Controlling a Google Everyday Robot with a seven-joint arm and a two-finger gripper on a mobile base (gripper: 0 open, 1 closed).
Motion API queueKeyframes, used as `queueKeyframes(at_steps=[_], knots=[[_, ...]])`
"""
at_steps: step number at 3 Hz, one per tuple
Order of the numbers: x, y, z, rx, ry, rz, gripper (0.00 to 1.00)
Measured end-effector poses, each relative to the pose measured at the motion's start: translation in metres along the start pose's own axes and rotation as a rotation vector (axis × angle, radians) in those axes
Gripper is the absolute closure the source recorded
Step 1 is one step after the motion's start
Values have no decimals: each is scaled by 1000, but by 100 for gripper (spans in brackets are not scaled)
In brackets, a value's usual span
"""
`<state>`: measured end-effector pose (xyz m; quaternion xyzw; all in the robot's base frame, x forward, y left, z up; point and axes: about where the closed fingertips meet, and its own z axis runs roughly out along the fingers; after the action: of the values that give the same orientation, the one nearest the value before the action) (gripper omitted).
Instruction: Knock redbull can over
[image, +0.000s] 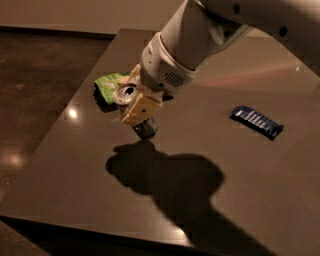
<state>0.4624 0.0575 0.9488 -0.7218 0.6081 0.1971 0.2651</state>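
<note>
Can (125, 94): shiny silver top with tab opening, tilted top-left, its mid-body clamped in the gripper (134, 107).

The gripper (140, 111), at the scene's left, hides the middle of the redbull can (146, 129) (only its ends show), which half covers the green bag (108, 83).

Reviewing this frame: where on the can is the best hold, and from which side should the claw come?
Grip the mid-body, across its narrow width, coming from above. The can is slim and round, tilted with its top toward the bag. The claw grips that middle section, leaving top and base showing. The bag crowds the can's top end, so an approach from above probably avoids it.
</note>
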Motion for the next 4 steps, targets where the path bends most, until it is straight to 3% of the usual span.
queueKeyframes(at_steps=[1, 2, 4], knots=[[19, -10, -4, 19, 125, -54, 100], [38, -16, -4, 10, 240, -101, 87], [57, -19, -3, -14, 396, -174, 40]])
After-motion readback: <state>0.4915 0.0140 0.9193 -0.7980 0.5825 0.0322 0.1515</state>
